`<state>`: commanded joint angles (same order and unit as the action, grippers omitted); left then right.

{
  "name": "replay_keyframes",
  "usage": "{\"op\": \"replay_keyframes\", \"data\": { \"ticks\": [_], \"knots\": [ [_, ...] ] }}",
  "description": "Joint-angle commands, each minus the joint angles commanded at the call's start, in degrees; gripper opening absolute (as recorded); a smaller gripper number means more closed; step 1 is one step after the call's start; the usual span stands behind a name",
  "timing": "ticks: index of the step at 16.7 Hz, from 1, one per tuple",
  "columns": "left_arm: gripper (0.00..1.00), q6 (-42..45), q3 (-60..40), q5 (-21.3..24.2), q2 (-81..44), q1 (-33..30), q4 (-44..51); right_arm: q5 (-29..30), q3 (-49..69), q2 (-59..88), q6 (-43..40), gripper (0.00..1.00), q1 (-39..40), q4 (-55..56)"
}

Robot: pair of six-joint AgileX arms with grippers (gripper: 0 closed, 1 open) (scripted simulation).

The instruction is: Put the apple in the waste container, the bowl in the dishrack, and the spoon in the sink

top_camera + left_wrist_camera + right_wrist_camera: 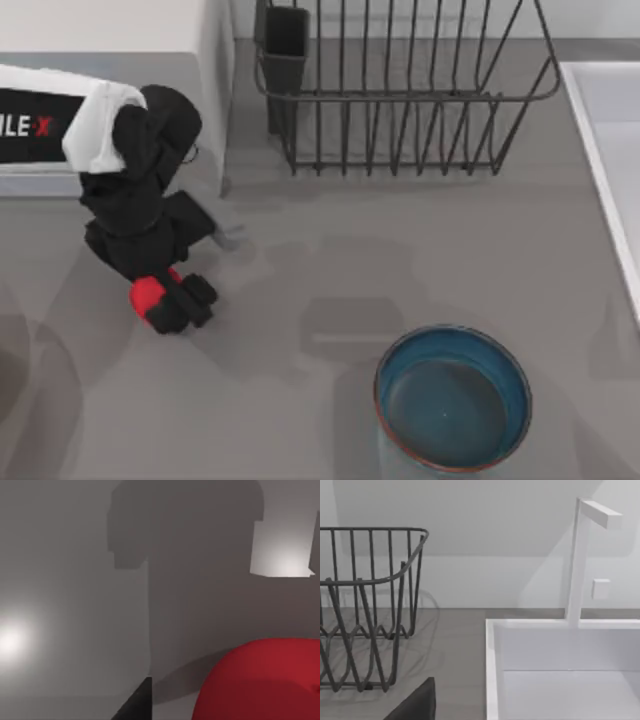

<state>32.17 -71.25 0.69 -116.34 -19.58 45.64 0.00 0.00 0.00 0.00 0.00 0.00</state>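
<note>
Red shows between my left gripper's (165, 298) dark fingers at the left of the top view, below the middle: the apple (147, 294), mostly covered by my own wrist and arm, so only one rounded side of it can be seen. The fingers sit close against it on both sides, clamped on it, over the grey table (320, 270). In the left wrist view the apple (262, 680) bulges in at the lower right corner, cut off by the frame edges, with one dark fingertip (137, 702) poking up at the bottom edge beside it. The bowl (452, 397) stands at the lower right of the top view, its near rim just inside the bottom edge, blue-teal inside, well apart from the apple. The dishrack (400, 90) runs along the top of that view, its upper bars cut off, the dark cutlery cup (285, 45) at its left corner. The sink (610, 150) is a pale strip at the right edge; the right wrist view shows its rim (492, 670) and a white faucet (580, 555). My right gripper shows there as one dark corner (417, 705) at the bottom edge, and I cannot tell how its fingers stand.
</note>
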Motion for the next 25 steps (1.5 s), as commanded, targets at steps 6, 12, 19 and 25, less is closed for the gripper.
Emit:
{"op": "replay_keyframes", "data": {
  "ticks": [6,12,19,25],
  "knots": [
    [0.00,0.0,0.0,0.0,0.0,0.0,0.0,0.0,0.0,0.0,0.0,1.00,0.0,0.0],
    [0.00,0.0,0.0,0.0,0.0,0.0,0.0,0.0,0.0,0.0,0.0,1.00,0.0,0.0],
    [0.00,0.1,-6.9,-0.3,4.0,-0.1,9.6,0.0,0.0,0.0,0.0,1.00,0.0,0.0],
    [0.00,-0.1,-14.3,-0.4,8.2,-0.1,21.4,0.0,0.0,0.0,0.0,1.00,0.0,0.0]
  ]
}}
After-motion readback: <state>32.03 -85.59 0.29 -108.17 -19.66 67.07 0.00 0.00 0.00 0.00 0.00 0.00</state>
